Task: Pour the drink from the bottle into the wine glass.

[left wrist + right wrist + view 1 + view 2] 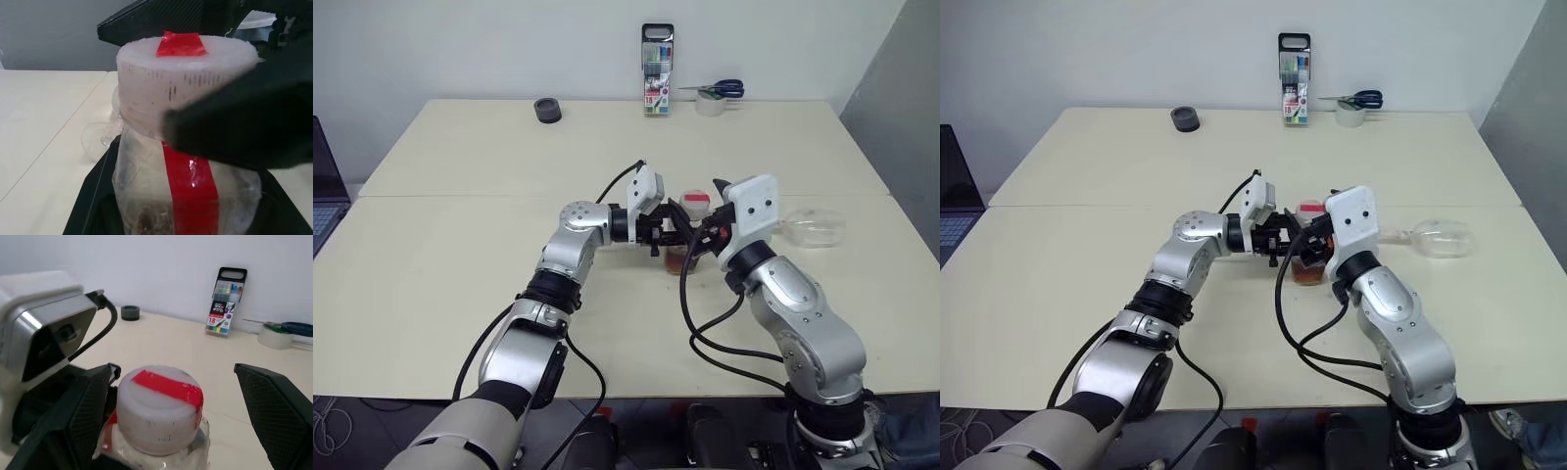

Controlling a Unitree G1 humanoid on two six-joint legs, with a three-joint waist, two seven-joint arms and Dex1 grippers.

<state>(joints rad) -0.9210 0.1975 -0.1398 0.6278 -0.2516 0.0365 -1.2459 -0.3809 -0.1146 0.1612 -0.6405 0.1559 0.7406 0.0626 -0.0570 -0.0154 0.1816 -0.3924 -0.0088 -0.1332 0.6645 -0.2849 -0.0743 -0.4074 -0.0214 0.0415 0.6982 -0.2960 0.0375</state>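
The bottle (683, 253) stands upright at the middle of the table, with reddish-brown drink (1308, 270) in its lower part and a white cap with a red strip (159, 413). My left gripper (664, 233) reaches in level from the left and is shut on the bottle's body. My right gripper (174, 369) is open, one finger on each side of the cap and apart from it. The wine glass (813, 227) lies on its side on the table to the right of my right hand.
A tall marker pack (657, 70) stands at the table's far edge, with scissors on a tape roll (717, 95) beside it. A small black round object (547, 110) sits at the far left. A laptop (325, 191) shows at the left edge.
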